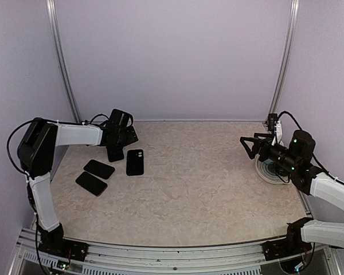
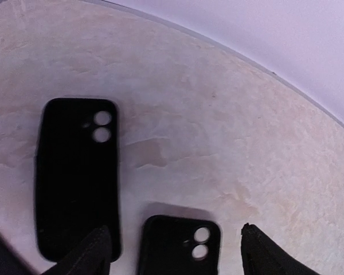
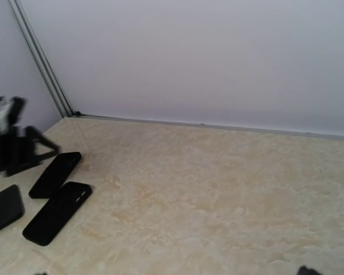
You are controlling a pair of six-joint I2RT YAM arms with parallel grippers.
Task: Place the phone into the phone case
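left gripper [image 2: 175, 238] jaws released, empty | straddling black phone case [image 2: 167, 252] at far left of table [image 1: 206, 183] – could be a phone back, unclear | long axis square to closing line | right gripper [image 1: 248, 146] spread, well apart

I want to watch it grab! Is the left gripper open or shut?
Open. The left gripper has its fingers apart, with gaps beside the black slab between them.

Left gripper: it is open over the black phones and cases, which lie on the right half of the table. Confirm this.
Wrong on one point. The left gripper is open over the black phones and cases, but they lie on the left half of the table, not the right. The top external view shows it.
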